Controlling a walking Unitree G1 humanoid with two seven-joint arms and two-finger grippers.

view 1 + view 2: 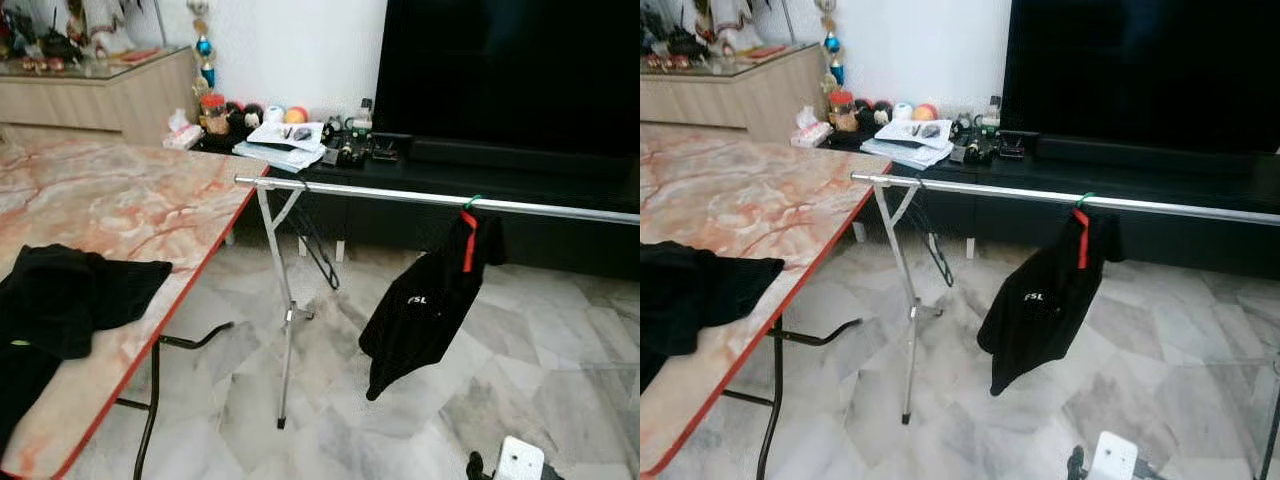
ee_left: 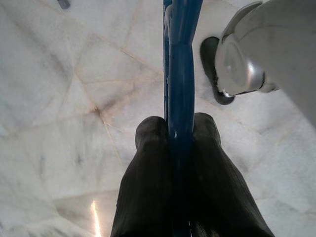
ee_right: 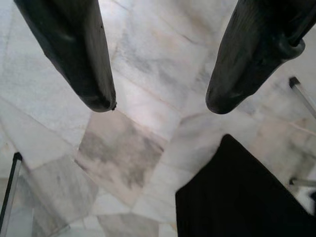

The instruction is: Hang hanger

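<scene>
Home living room: television [image 1: 510, 70], marble floor [image 1: 560, 340]

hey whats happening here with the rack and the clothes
The robot faces a long silver clothes rail where a black shirt on a green hanger already hangs. Its left gripper is shut on a blue plastic hanger, held over the marble floor. The right gripper is open. More black clothing lies on the marble-patterned table.

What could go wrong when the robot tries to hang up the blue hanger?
The left gripper pinches only a thin bar of the blue hanger, so it might twist or slip. The rail is thin, so the hook could miss. The black shirt already hanging there could get bumped and swing.
</scene>
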